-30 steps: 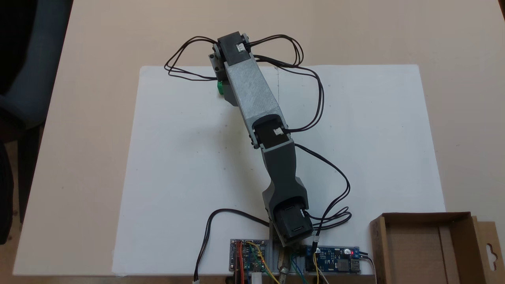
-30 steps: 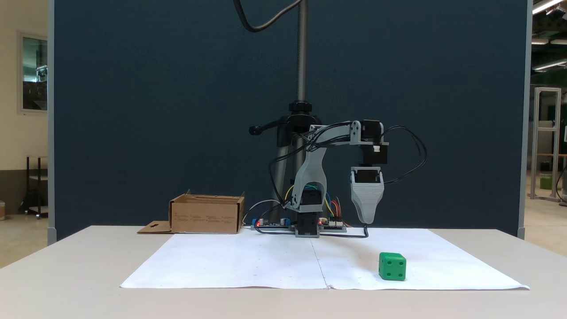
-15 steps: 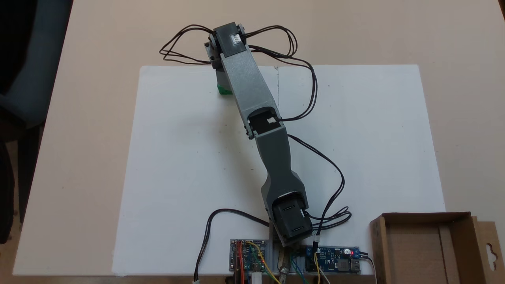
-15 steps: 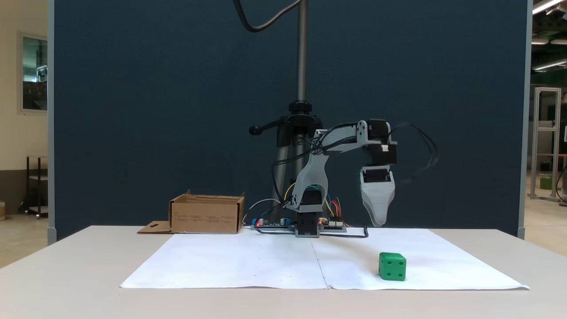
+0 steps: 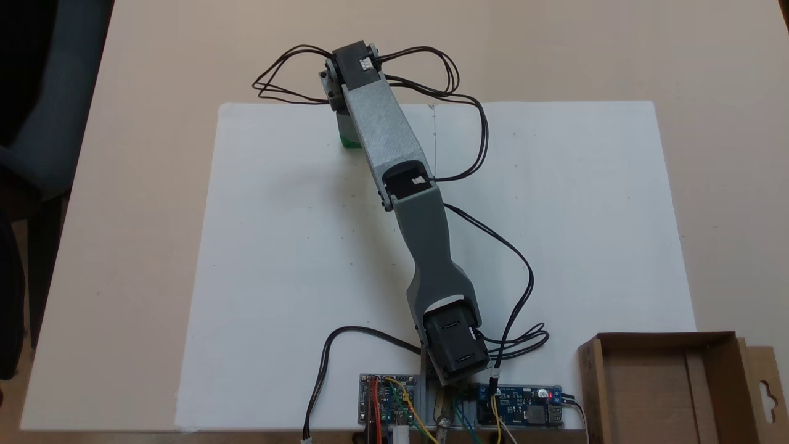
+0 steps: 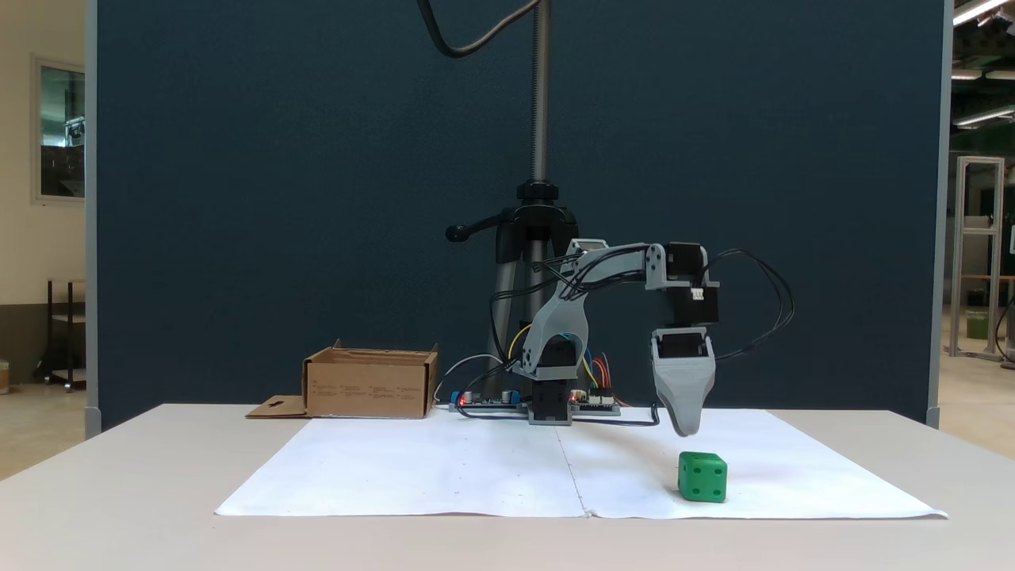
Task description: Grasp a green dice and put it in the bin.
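Green and small, the dice [image 6: 702,477] sits on the white paper [image 6: 444,468] that covers the middle of the table [image 6: 119,492], toward the paper's right side in the fixed view from the front. From above, a sliver of it [image 5: 349,140] peeks out beside the arm [image 5: 394,142], which covers the rest. The end effector [image 6: 685,429] points down at a slant, its tip hanging just above the dice and slightly to its left, not touching it. Its jaws line up one behind the other in the front view and are hidden under the arm from above, so I cannot tell whether they are apart or together. The bin [image 6: 370,383] stands well apart from the dice, off the paper near the arm's base; from above it [image 5: 715,394] looks hollow, flap to the right.
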Robot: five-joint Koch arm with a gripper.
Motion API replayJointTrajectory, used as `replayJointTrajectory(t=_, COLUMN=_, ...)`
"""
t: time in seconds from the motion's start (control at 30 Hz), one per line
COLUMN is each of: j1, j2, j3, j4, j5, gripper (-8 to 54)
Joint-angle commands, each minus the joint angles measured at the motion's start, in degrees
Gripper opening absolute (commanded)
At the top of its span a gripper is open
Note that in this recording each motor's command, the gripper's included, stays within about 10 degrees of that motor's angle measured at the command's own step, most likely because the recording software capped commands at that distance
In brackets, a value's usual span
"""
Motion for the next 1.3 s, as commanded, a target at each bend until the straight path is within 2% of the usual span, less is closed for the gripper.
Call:
replayJointTrajectory(t=0.0, j1=-1.0, j2=0.7, j3=-2.5, j4=-2.5, j5=4.8, gripper=40.3)
replayJointTrajectory(t=1.27, j1=-3.5, j2=-6.0, j3=-2.5, j4=-5.6, j5=4.8, gripper=39.6)
